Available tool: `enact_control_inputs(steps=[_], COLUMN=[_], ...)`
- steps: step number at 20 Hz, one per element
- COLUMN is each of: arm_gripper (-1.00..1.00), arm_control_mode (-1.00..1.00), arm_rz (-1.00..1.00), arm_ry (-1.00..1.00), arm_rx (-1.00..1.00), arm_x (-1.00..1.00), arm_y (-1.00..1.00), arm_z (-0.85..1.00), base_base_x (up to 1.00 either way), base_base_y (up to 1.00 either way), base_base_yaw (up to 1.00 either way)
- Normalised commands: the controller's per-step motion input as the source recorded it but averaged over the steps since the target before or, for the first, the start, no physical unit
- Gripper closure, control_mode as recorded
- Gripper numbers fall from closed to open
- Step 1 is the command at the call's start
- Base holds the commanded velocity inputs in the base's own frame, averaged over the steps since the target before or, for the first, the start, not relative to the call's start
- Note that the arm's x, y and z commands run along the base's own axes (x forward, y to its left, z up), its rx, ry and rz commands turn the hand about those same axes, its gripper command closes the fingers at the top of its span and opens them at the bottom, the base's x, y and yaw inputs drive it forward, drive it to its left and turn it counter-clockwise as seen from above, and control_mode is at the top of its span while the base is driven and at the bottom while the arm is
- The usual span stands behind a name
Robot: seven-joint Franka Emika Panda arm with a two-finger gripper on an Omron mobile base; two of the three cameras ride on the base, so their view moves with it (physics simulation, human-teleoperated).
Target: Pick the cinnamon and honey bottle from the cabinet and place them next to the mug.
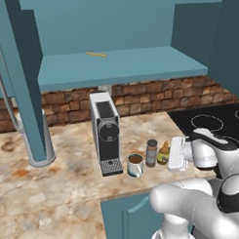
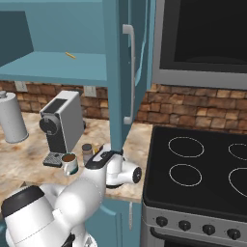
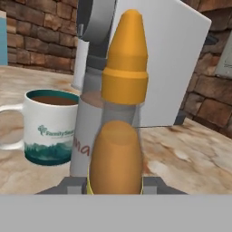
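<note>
Hand view puts the honey bottle [image 3: 118, 149] right in front of the camera, upright, with the gripper [image 3: 114, 185] clenched on its amber body (the orange pointed cap rises well above the fingers). Just behind it stands the cinnamon [image 3: 86, 136], and to its left the mug [image 3: 47, 124], brown liquid inside. From the left base view, the mug [image 1: 135, 165], cinnamon [image 1: 151, 153] and honey bottle [image 1: 164, 153] stand in a row on the marble counter [image 1: 55, 177], beside the coffee machine [image 1: 106, 131], below the cabinet [image 1: 119, 67].
</note>
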Motion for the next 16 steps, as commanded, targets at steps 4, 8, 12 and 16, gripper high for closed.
enact_control_inputs(steps=[4, 8, 12, 16], arm_gripper=[-1.00, -1.00, -1.00, -1.00], arm_control_mode=[-1.00, -1.00, -1.00, -1.00], arm_rz=[0.00, 0.00, 0.00, 0.00], arm_ry=[0.00, 0.00, 0.00, 0.00], arm_rx=[0.00, 0.00, 0.00, 0.00], arm_x=[0.00, 0.00, 0.00, 0.00], arm_y=[0.00, 0.00, 0.00, 0.00], arm_z=[0.00, 0.00, 0.00, 0.00], base_base_x=[0.00, 0.00, 0.00, 0.00], base_base_y=[0.00, 0.00, 0.00, 0.00], base_base_yaw=[0.00, 0.00, 0.00, 0.00])
